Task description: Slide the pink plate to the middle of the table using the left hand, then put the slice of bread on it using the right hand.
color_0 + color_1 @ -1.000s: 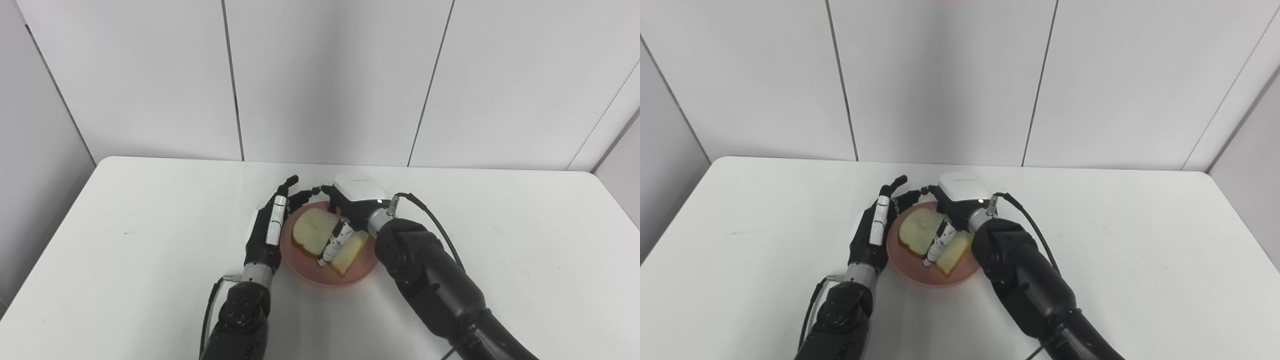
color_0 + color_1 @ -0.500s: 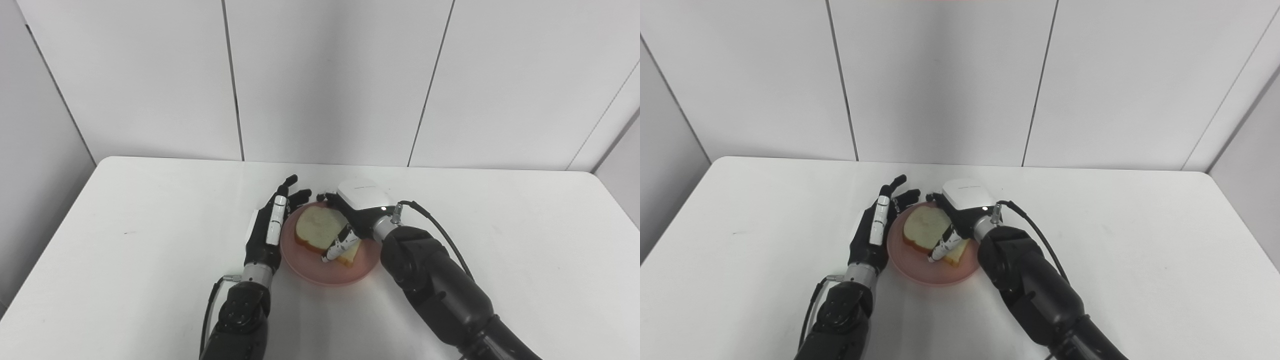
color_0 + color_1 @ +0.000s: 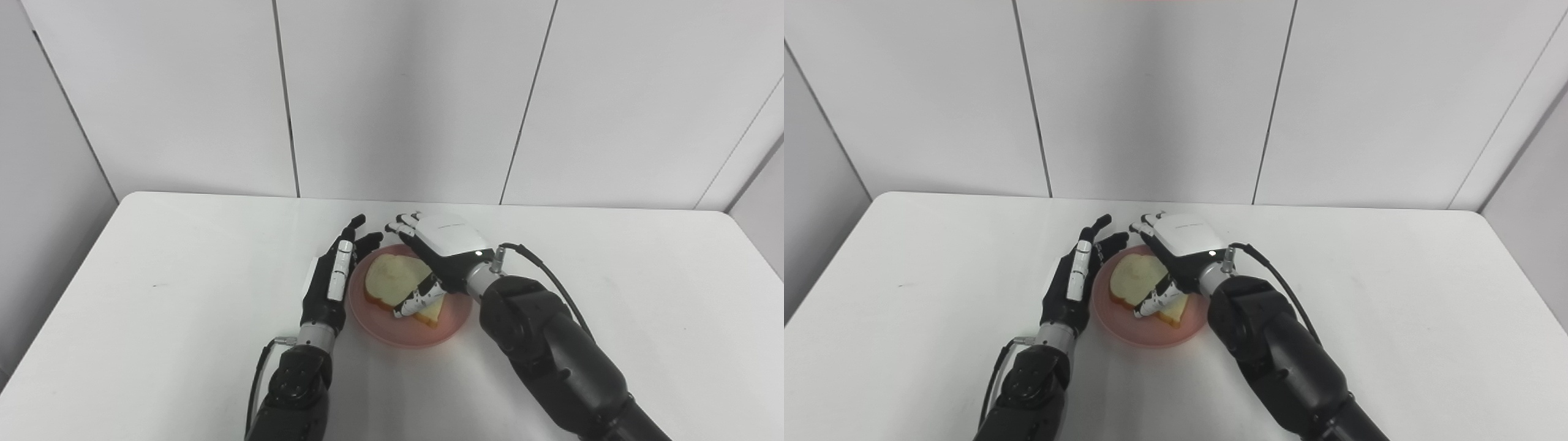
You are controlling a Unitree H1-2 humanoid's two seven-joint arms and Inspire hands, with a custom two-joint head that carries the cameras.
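The pink plate point(image 3: 398, 327) sits near the middle of the white table. The slice of bread point(image 3: 389, 278) lies flat on it. My right hand point(image 3: 447, 245) hovers over the plate's right half, open, its fingers stretched out past the far rim. Its thumb point(image 3: 419, 297) reaches across the near right part of the bread; whether it touches I cannot tell. My left hand point(image 3: 331, 278) stands open on its edge, palm against the plate's left rim, fingers pointing away from me.
The white table point(image 3: 153, 288) ends at a grey panelled wall behind. A cable point(image 3: 545, 269) loops off my right wrist. My two dark forearms come in from the bottom edge, either side of the plate.
My right hand's fingers uncurled from the bread and straightened out past the plate's far rim. The bread settled flat on the plate. My left hand stayed put.
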